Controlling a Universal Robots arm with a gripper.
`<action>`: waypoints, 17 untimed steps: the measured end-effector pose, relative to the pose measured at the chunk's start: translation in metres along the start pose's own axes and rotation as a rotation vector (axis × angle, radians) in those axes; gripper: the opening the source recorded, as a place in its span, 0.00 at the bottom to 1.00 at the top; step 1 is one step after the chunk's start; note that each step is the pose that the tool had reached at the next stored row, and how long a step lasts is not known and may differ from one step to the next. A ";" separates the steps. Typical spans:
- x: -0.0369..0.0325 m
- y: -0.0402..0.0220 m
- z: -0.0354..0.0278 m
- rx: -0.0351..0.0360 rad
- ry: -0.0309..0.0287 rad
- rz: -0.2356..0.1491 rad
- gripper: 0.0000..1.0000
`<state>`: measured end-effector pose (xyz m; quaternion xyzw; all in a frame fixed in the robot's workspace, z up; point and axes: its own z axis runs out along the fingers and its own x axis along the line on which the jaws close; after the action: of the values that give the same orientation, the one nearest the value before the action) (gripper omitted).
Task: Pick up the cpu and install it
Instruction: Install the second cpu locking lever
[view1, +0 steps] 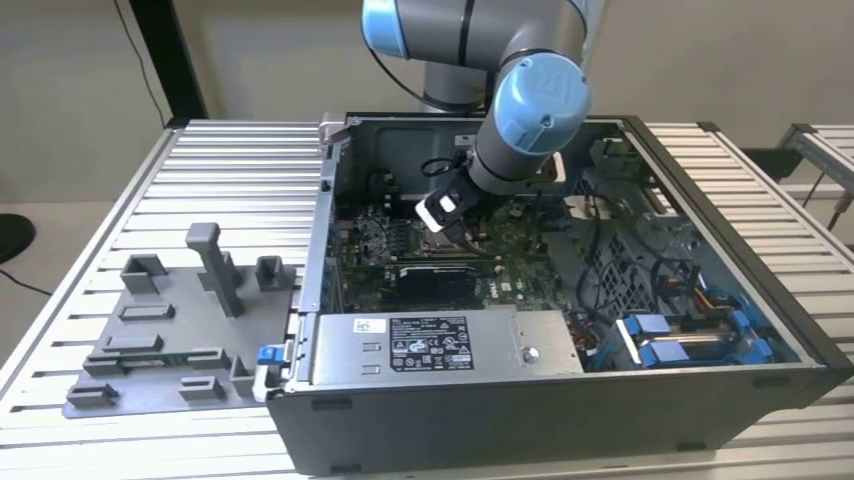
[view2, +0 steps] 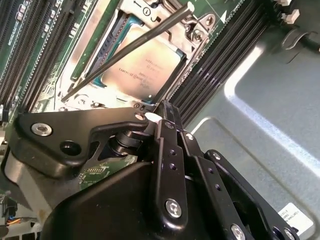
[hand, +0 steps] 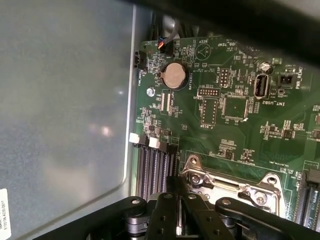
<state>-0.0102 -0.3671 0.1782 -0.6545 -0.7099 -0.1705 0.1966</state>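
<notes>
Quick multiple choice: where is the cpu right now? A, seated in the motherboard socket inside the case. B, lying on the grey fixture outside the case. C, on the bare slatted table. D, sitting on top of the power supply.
A: in the second wrist view the cpu lies flat inside the socket frame on the motherboard, with the gripper just beside it.
</notes>
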 end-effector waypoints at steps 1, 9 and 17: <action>0.0001 0.0001 0.0001 -0.0023 -0.0001 -0.001 0.00; 0.0013 0.0020 0.0011 -0.0259 0.0070 -0.015 0.00; 0.0079 0.0015 -0.0102 -0.0286 0.0427 -0.017 0.00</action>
<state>-0.0086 -0.3653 0.1910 -0.6475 -0.7085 -0.1962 0.2009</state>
